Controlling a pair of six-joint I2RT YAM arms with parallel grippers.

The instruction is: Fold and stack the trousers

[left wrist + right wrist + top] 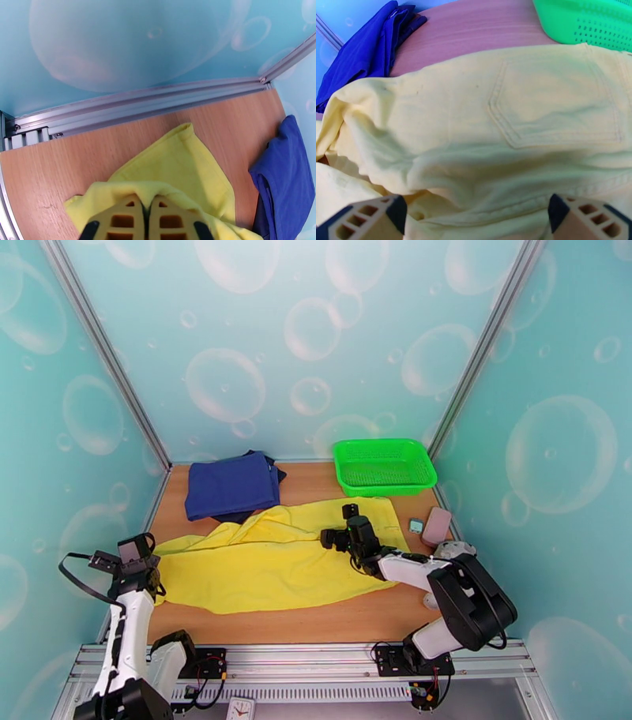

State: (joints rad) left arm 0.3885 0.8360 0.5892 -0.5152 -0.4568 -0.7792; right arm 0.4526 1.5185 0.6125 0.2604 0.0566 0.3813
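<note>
The trousers [268, 560] lie stretched across the bench [316, 619], waist toward the green basket [385, 466]. The left claw [147, 203] is nearly closed and pinches a leg end, probably to pull it flat. The right claw [336, 538] hangs wide above the back pocket [557, 106], holding nothing. Cloth bunched over the left tips hides the exact grip.

The yellow trousers [268, 560] lie spread out and rumpled, back pocket up, legs pointing left.
</note>
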